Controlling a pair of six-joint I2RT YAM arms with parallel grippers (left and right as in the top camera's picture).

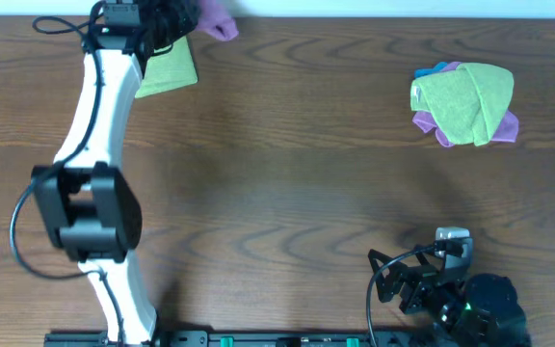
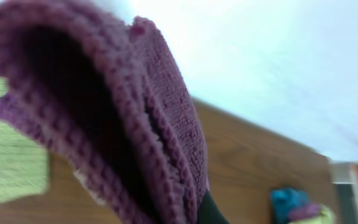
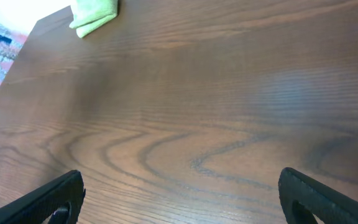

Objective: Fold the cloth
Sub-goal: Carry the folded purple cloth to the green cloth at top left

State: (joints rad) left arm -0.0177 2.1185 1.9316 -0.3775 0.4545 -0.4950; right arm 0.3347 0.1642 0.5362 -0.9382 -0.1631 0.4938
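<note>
Down by my base, my right gripper (image 3: 182,202) rests spread wide over the brown wooden table (image 1: 306,173), holding nothing. Further out lies a lime-green square towel (image 1: 170,69). Beyond it, at the far edge, my left gripper (image 1: 186,19) seems clamped on the bunched lilac-purple microfibre cloth (image 2: 166,106), jaws buried in the pile. Hung doubled like this, it may land as a wad, drape over the green towel, or slip off the back edge.

White left arm (image 1: 99,106) with black joints and cables; black right arm (image 1: 480,306).
</note>
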